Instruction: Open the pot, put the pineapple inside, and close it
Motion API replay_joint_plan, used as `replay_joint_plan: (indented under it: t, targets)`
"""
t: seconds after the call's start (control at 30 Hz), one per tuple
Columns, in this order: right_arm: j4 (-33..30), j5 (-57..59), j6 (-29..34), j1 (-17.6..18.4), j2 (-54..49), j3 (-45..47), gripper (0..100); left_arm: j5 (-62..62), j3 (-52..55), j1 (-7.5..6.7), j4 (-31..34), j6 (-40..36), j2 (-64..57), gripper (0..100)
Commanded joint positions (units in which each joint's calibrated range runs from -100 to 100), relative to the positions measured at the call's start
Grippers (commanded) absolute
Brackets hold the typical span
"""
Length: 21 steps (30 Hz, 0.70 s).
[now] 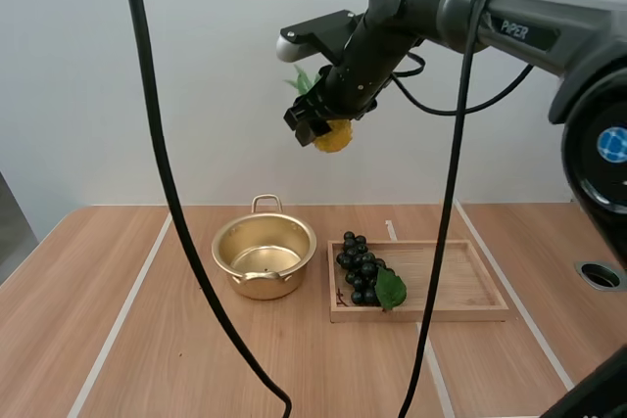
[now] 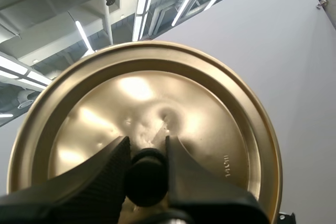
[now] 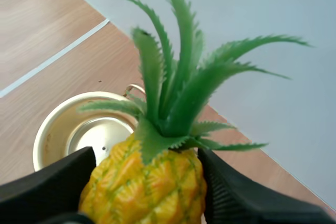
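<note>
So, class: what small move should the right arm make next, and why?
Probably lower the right gripper toward the pot: its pineapple hangs high above the table, the pot stands open, and the left gripper holds the lid by its knob.

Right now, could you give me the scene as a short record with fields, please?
pot: open, empty, on the table, beside the wooden tray
lid: held by its knob in the left gripper
pineapple: pinched in the right gripper, raised high above the table
grapes: at one end of the wooden tray, nearest the pot
progress: lid off; pineapple not yet inside
</note>
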Motion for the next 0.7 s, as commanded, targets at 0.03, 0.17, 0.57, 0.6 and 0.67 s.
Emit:
replay_joint_plan:
  t: [0.03, 0.17, 0.57, 0.6, 0.67]
  targets:
    - [0.24, 0.73, -1.65, 2.06, 3.16, -0.39, 0, 2.87, -2.20, 0.05, 4.79, -2.79, -0.29, 0]
    - [0.13, 0.73, -2.01, 3.41, 7.46, -0.39, 0, 3.26, -2.33, 0.05, 9.50, -5.47, -0.29, 0]
    - [1.27, -0.51, -2.30, 6.06, 17.54, -0.39, 0, 7.21, -2.33, 0.05, 12.05, -5.76, -0.29, 0]
    - [1.39, -0.71, -2.30, 6.29, 18.41, -0.39, 0, 7.60, -2.33, 0.05, 12.06, -5.76, -0.29, 0]
    - [1.39, -1.72, -2.30, 6.52, 19.69, -0.39, 0, 8.47, -2.33, 0.05, 12.15, -5.76, -0.29, 0]
